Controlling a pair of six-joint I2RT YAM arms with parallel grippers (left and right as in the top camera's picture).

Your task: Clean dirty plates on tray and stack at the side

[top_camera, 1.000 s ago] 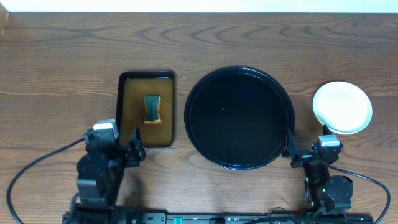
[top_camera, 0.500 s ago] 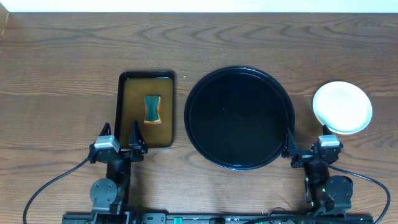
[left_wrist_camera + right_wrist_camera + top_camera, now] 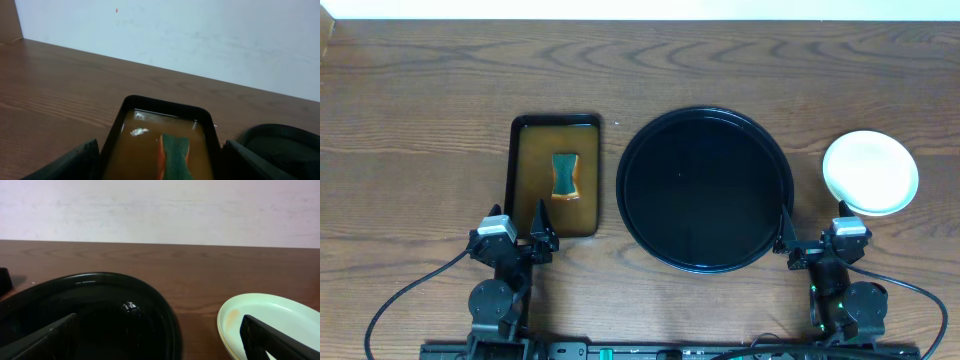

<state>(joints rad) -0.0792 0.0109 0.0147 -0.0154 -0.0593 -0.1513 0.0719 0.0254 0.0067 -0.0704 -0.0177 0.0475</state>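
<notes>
Plates (image 3: pixel 870 173) just beyond right end effector (image 3: pixel 813 228)

The overhead camera looks straight down on the whole wooden table (image 3: pixel 420 80). Both wrist cameras sit low at its near edge, facing the far wall (image 3: pixel 200 40): the left is close behind the rectangular tray (image 3: pixel 165 102), the right close behind the round black tray (image 3: pixel 125 278) and the plates (image 3: pixel 270 312). All three views share the round black tray.
</notes>
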